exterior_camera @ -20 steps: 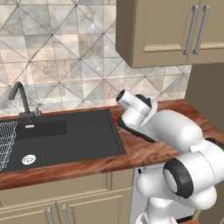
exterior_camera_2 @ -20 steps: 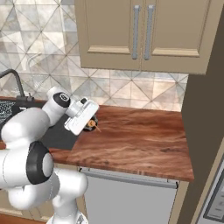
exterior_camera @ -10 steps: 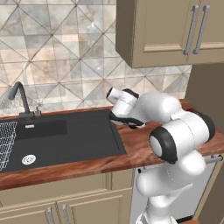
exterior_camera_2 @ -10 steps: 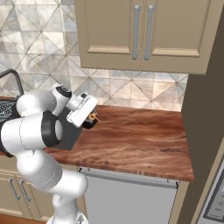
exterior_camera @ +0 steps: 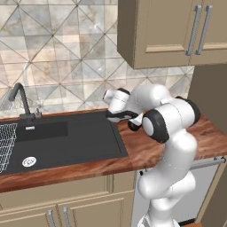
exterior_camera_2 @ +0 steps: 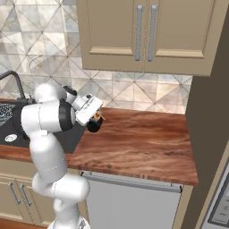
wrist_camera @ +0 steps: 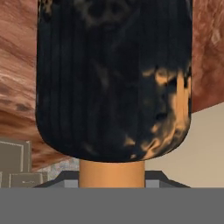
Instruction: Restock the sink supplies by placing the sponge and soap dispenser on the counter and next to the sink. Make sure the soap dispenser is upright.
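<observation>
My gripper point(exterior_camera_2: 93, 120) is shut on the soap dispenser point(exterior_camera_2: 95, 125), a squat dark bottle with an orange-tan nozzle. The bottle hangs tilted at the hand's tip, just right of the sink point(exterior_camera_2: 8, 130), low over the counter point(exterior_camera_2: 134, 143). I cannot tell whether it touches the wood. In the hand view the soap dispenser point(wrist_camera: 113, 78) looms close, its orange neck toward the camera and the counter point(wrist_camera: 17, 65) behind it. From the left base view, the gripper point(exterior_camera: 126, 118) sits at the right rim of the sink point(exterior_camera: 62, 142), with the bottle point(exterior_camera: 132, 126) half hidden by my arm. The sponge is out of view.
A dark curved faucet point(exterior_camera: 20, 99) stands behind the sink and a wire rack point(exterior_camera: 5, 144) lies at its left end. Beige wall cabinets point(exterior_camera_2: 143, 31) hang over the counter. A tall dark panel point(exterior_camera_2: 208, 112) bounds the counter on the right.
The arm has swung its elbow up and round. The hand, still holding the soap dispenser, has shifted slightly toward the sink's right rim.
</observation>
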{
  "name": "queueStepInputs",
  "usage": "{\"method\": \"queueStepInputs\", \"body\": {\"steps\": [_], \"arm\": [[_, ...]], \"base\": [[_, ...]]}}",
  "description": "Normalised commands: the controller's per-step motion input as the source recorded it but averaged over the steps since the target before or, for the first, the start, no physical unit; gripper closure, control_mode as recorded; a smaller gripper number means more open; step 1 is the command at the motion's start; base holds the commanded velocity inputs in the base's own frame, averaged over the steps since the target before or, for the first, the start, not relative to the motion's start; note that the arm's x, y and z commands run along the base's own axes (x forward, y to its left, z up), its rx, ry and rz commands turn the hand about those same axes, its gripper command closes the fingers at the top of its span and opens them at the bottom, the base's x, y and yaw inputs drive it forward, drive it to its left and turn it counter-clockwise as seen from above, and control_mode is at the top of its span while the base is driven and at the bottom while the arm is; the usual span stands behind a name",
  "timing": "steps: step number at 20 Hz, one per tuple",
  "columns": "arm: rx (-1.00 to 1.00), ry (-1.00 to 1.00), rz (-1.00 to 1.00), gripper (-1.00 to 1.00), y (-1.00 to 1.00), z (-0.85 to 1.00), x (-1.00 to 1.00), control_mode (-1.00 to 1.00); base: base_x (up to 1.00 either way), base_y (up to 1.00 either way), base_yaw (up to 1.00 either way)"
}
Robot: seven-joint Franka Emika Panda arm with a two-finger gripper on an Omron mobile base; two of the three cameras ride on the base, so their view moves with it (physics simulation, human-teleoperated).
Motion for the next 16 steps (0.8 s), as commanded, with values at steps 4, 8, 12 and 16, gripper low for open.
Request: {"method": "queueStepInputs", "body": {"steps": [4,8,12,16], "arm": [[-0.11,0.13,0.01,1.00,0.18,-0.28,0.32,-1.00],[-0.11,0.07,0.00,1.00,0.23,-0.25,0.31,-1.00],[-0.10,0.07,0.00,1.00,0.04,-0.26,0.35,-1.00],[-0.10,0.09,0.01,1.00,0.00,-0.30,0.33,-1.00]], "base": [[0.00,0.00,0.00],[0.00,0.00,0.00],[0.00,0.00,0.00],[0.00,0.00,0.00]]}}
